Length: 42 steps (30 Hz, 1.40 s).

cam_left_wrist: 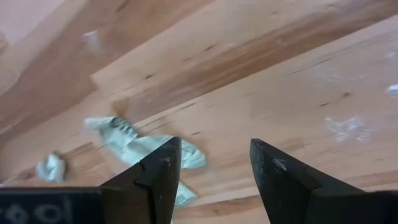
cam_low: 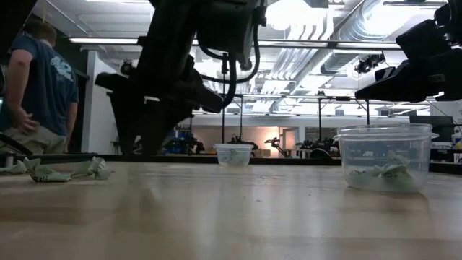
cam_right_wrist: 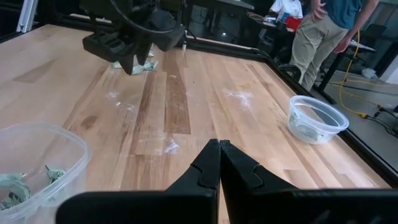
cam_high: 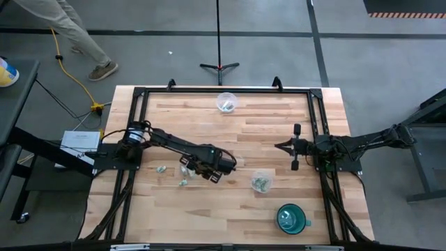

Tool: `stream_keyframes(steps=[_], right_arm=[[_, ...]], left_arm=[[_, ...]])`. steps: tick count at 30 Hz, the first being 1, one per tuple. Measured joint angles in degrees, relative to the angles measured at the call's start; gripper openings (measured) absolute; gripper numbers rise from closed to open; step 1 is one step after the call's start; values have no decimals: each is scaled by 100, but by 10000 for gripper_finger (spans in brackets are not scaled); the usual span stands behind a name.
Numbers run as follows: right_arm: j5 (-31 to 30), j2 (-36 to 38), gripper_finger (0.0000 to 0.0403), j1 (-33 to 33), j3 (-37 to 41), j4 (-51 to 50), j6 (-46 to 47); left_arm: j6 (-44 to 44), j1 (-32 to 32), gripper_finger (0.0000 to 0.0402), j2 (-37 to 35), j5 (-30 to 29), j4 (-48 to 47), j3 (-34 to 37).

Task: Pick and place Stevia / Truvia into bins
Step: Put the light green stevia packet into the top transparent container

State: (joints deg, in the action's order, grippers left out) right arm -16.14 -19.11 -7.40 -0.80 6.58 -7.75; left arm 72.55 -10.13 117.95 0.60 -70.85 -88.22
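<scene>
Left pincer point(cam_left_wrist: 211, 174) partly open above Truvia packet point(cam_left_wrist: 134, 142); right pincer point(cam_right_wrist: 219, 163) clenched, empty.

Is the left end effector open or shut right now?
Open. The left end effector shows a clear gap between its fingers, bare wood between them, low over a packet.

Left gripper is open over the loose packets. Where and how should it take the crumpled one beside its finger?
Grip the crumpled packet across its narrow middle, coming straight down from above: it lies flat on the table, so only its raised creases offer purchase. The left gripper probably needs a sideways shift to straddle it.
</scene>
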Motion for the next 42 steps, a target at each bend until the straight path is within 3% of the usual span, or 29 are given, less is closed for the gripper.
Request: stream_keyframes(steps=[10, 16, 19, 25, 27, 32, 42], right_arm=[[11, 0, 0, 0, 0, 14, 28], [5, 0, 0, 0, 0, 12, 133], [5, 1, 0, 0, 0, 11, 151], [5, 2, 0, 0, 0, 12, 147], [5, 2, 0, 0, 0, 12, 151], [5, 2, 0, 0, 0, 12, 171], [2, 0, 0, 2, 0, 8, 332]], left_arm=[[117, -2, 227, 0, 31, -156, 271], [-507, -49, 227, 0, 30, -428, 271], [-1068, -98, 227, 0, 12, -668, 271], [-3419, -349, 227, 0, -727, -489, 271], [-3928, -392, 227, 0, -707, -363, 271], [-4552, -389, 227, 0, -383, -394, 271], [-5560, -389, 199, 57, -441, -321, 287]])
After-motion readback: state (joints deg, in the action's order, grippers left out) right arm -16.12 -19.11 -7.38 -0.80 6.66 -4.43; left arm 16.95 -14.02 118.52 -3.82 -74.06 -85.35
